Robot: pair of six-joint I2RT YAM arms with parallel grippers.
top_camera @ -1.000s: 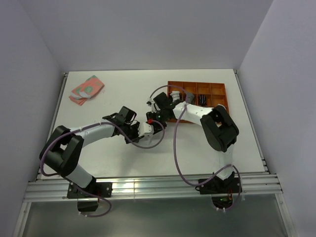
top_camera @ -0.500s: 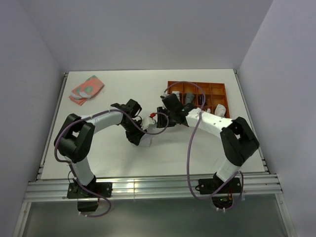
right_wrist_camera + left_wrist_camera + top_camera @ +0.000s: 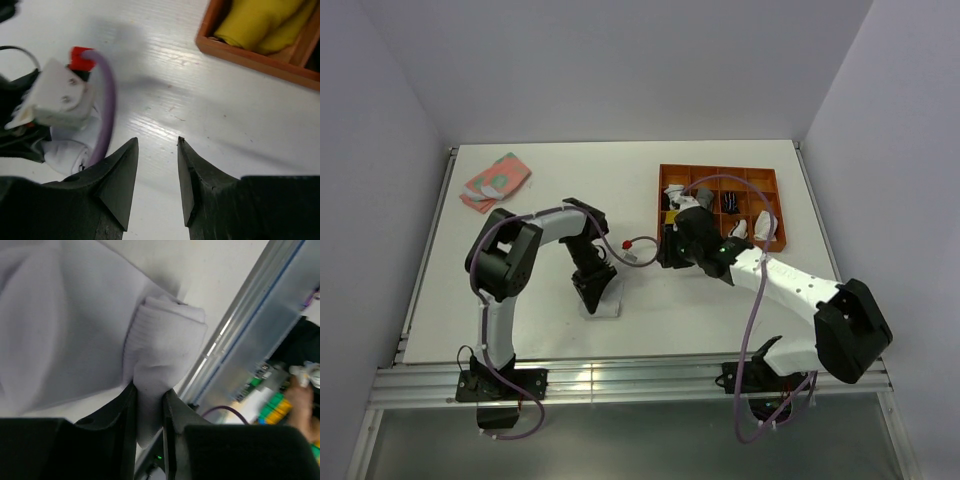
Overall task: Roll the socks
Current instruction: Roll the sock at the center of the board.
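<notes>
My left gripper [image 3: 593, 288] is shut on a loose white sock [image 3: 604, 305], pressed low at the table near its front middle. In the left wrist view the left gripper [image 3: 149, 392] pinches a fold of the white sock [image 3: 167, 340] between both fingers. My right gripper [image 3: 664, 252] is open and empty over bare table, right of the sock; in the right wrist view the right gripper [image 3: 157, 145] has its jaws apart and the white sock [image 3: 62, 152] lies at the left. A pink and teal sock [image 3: 495, 181] lies at the far left. A black striped sock [image 3: 731, 203] sits in the tray.
An orange compartment tray [image 3: 770, 186] stands at the back right with several items in it; its corner [image 3: 250, 62] holds a yellow cloth [image 3: 260, 22]. The left arm's purple cable [image 3: 106, 100] and white connector [image 3: 57, 100] hang close to my right gripper. A metal rail [image 3: 620, 380] runs along the table's near edge.
The two grippers, close together a second ago, have parted. The left one has swung toward the near edge with the white sock. The right one has drawn back to the right, empty.
</notes>
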